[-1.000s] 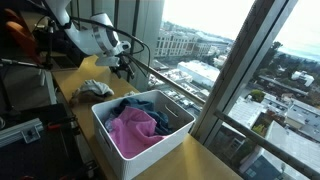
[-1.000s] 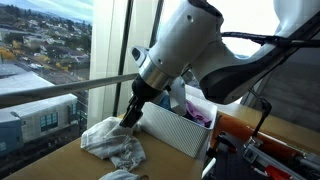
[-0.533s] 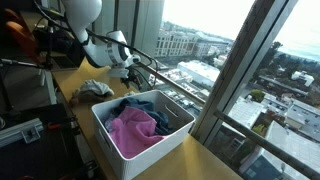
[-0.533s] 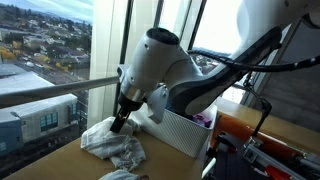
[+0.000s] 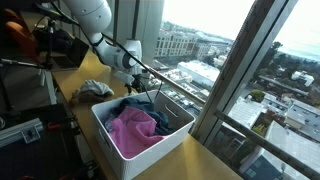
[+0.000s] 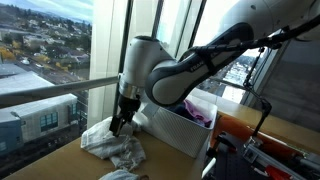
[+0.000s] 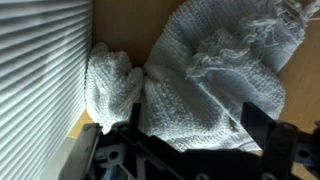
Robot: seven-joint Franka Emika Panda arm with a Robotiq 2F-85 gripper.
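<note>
Crumpled white towel (image 6: pixel 112 146) at lower left of an exterior view, filling the upper right of the wrist view, on the table (image 6: pixel 55 166) just beside the bin (image 6: pixel 176 131). Over it, arm (image 6: pixel 158 75) arched from the right and bent steeply down, claw (image 6: pixel 119 125) spread apart, holding nothing, tips close above the towel. In the bin, pink cloth (image 5: pixel 131 131) heaped beside blue cloth (image 5: pixel 124 107).

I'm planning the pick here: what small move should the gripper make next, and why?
Probably ease straight down a little: the gripper is open, right over the crumpled white cloth on the counter, its jaws spanning a thick fold but gripping nothing yet.
</note>
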